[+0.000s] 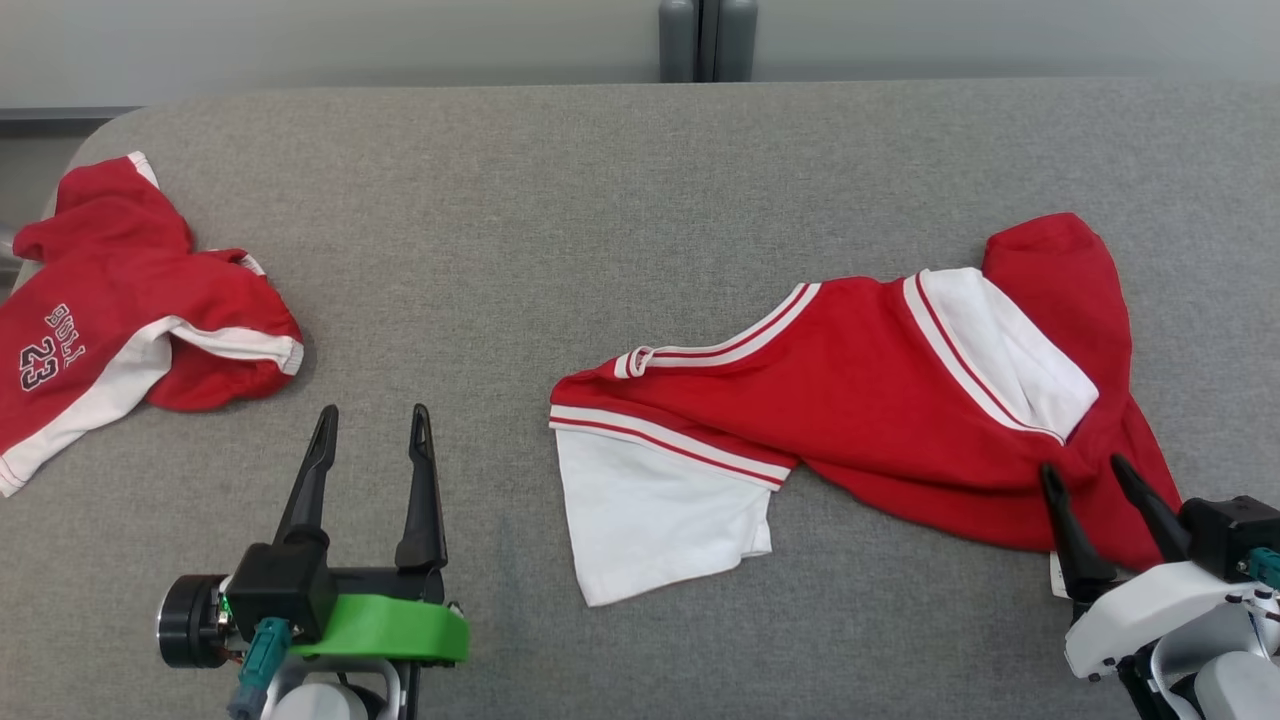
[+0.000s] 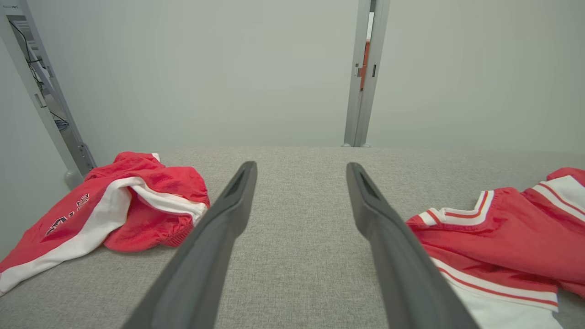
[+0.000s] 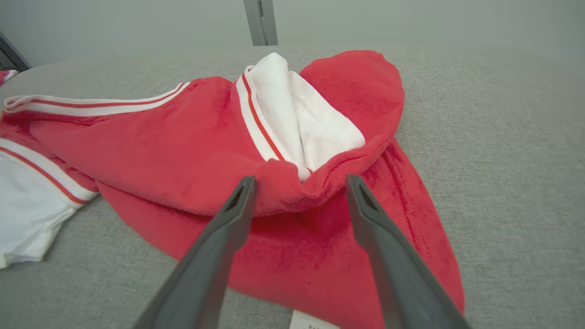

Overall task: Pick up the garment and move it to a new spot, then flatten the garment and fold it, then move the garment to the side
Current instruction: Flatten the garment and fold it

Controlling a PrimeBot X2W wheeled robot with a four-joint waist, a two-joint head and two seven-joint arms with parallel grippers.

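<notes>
Head view: my right pincer point(image 1: 1082, 465) is open, w/ fingers on both sides of a red fold at the near right edge of the garment point(image 1: 880, 400). The garment lies crumpled on the grey counter point(image 1: 560, 200), right of centre. My left pincer point(image 1: 374, 412) is open too, over the counter btw. the garment and the red shorts point(image 1: 110, 300) at far left.

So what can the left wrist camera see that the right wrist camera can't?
Left wrist view adds: the left gripper, jaws open above the grey table, the dark lettering on the red shorts, and a metal frame with cables by the wall. Right wrist view adds: the right gripper, jaws open astride a red fold of the top, and a white label. Both share the red and white top, its striped bands, the table and the grey post behind.
</notes>
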